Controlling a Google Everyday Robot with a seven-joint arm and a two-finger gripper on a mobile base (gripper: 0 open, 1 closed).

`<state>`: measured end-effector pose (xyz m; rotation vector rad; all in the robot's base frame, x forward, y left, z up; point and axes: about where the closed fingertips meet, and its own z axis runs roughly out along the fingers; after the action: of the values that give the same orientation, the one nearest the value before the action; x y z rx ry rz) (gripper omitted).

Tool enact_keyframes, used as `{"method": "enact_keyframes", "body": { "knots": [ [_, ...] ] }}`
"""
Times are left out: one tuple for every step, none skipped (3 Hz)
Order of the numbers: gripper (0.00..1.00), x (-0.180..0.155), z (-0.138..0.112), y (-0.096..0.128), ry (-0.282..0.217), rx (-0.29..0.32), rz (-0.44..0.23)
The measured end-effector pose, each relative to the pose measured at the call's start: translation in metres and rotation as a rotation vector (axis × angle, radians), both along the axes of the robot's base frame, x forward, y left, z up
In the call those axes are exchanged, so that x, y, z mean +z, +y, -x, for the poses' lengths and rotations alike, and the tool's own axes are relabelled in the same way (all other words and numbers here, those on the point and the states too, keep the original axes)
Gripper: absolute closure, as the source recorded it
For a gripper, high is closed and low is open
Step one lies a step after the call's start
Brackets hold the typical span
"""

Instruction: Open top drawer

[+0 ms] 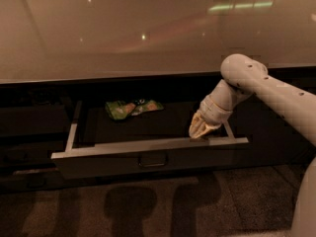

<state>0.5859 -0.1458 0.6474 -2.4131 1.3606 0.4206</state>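
Beige and glossy, the worktop (123, 38) is filling the upper half of the view and catching a few ceiling lights. Under its edge a row of dark cabinet fronts is running across the frame. The robot's pale arm (276, 93) is reaching in from the right and bending down toward them.

Below the worktop the top drawer (98, 164) is standing well out of the cabinet, toward the camera. Its dark floor is showing and its pale rims are framing the opening. Its long axis is lying left to right across the picture, so any further travel would be running square to that, toward the viewer. By my judgement the opening is already mostly done.

At the end of the arm, the gripper (200, 131) is hanging just inside the drawer's front rim, toward its right-hand end, and looks to be touching the rim. It is closed. The front rim is lying directly under and in front of it.

At the back of the drawer floor, a crumpled green packet (133, 107) is lying well apart from the gripper. Its print is showing no readable writing.

On the dark front, the small loop handle (153, 159) is sitting at the centre, below the gripper and toward the picture's left.
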Motion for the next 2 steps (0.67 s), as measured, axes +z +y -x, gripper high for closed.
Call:
{"method": "enact_keyframes", "body": {
  "knots": [
    [1.0,0.0,0.0,0.0,0.0,0.0,0.0],
    [1.0,-0.007,0.01,0.011,0.018,0.026,0.007]
  ]
}}
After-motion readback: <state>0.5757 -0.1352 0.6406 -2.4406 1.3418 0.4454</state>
